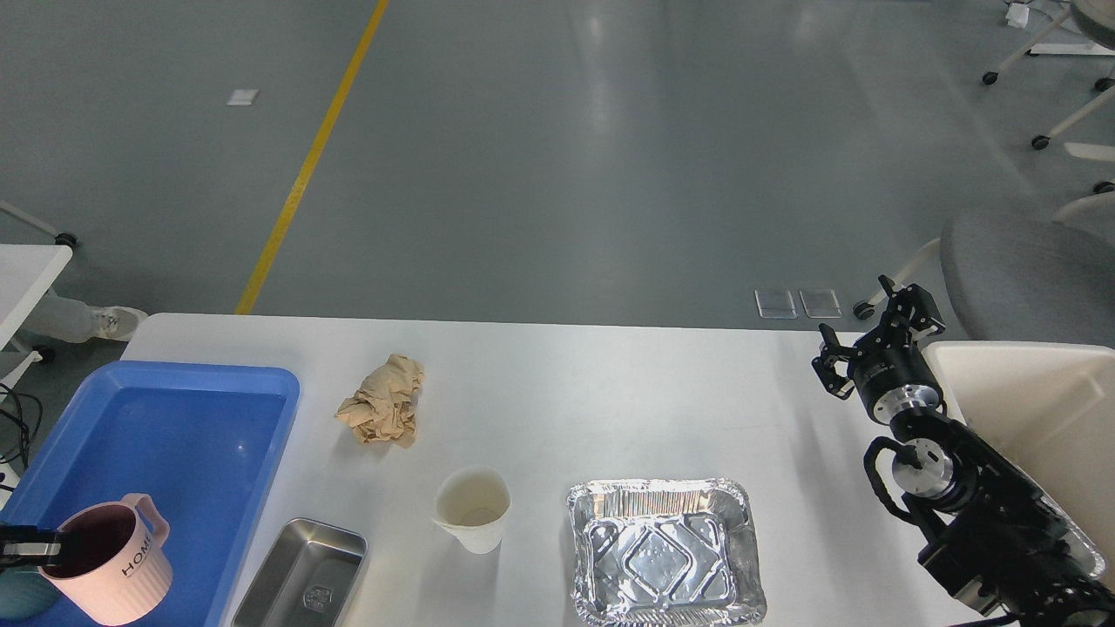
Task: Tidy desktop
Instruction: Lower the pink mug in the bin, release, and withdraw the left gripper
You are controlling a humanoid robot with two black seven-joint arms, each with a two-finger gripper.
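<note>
Here, your left gripper (35,550) is clamped on the rim of the pink ribbed mug (113,566) above the blue plastic tray (187,383) at the white desktop's (566,383) left edge, likely to stow it. Your right gripper (871,335) hangs spread and empty at the right edge beside the cream bin (1045,409).

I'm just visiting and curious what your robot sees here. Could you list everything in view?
desktop: one, white, across the middle
tray: one, blue, left end
mug: one, pink, over the tray's near corner
steel pan: one, silver, beside the tray
crumpled paper: one, tan, centre-left
paper cup: one, cream, centre
foil tray: one, silver, centre-right
bin: one, cream, right edge
chair: one, grey, behind the bin
left gripper: black, at the mug's rim
right gripper: black, open, raised at right
</note>
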